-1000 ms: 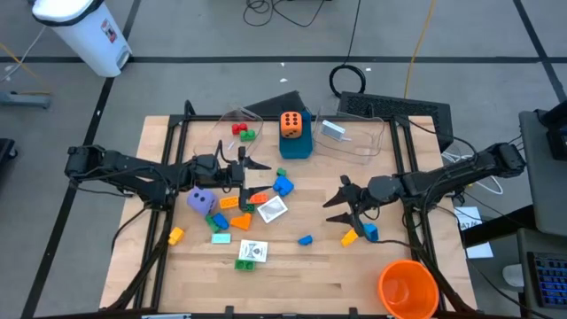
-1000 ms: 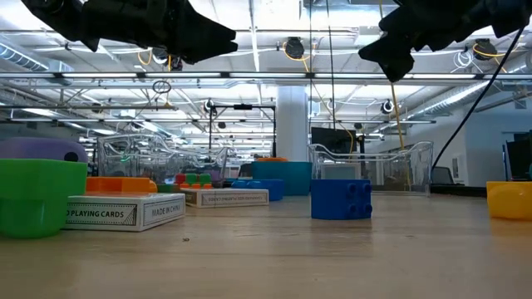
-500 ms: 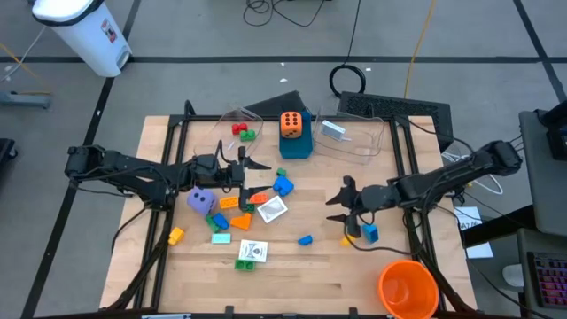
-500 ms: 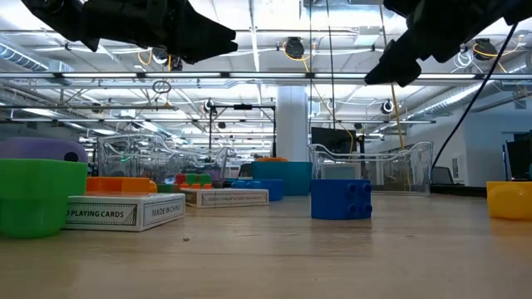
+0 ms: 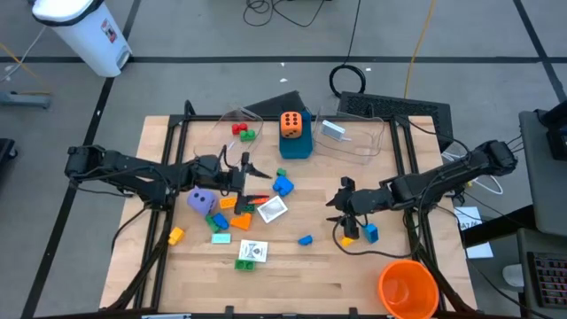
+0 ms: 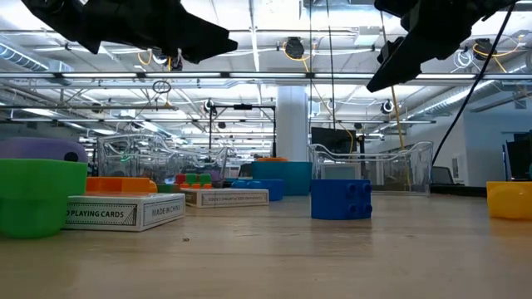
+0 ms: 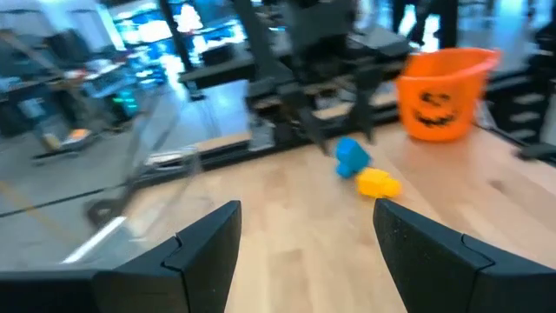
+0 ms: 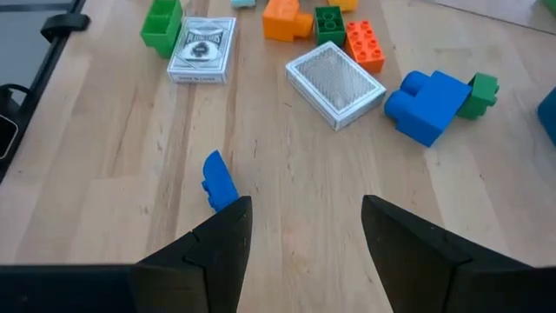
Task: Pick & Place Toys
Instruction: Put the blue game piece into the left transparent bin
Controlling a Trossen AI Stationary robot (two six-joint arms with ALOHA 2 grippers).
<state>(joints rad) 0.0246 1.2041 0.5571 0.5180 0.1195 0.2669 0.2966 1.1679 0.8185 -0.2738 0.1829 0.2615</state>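
The toys lie scattered on the wooden table (image 5: 292,283): a purple die (image 5: 200,200), a blue brick (image 5: 283,185), white cards (image 5: 273,209) (image 5: 252,252), a small blue brick (image 5: 306,239) and a yellow brick (image 5: 350,237) beside a blue brick (image 5: 369,232). An orange die (image 5: 291,124) sits on a blue box. My left gripper (image 5: 263,183) is open and empty above the left cluster. My right gripper (image 5: 335,211) is open and empty above bare table, right of the small blue brick (image 8: 219,181).
Clear tubs (image 5: 354,137) stand at the far side, and one of them holds red and green bricks (image 5: 241,131). An orange cup (image 5: 407,288) stands at the near right corner. A yellow brick (image 5: 175,235) lies near the left edge. A dark frame borders the table.
My right gripper has moved a little lower and tipped further down, staying open. The toys have not moved.
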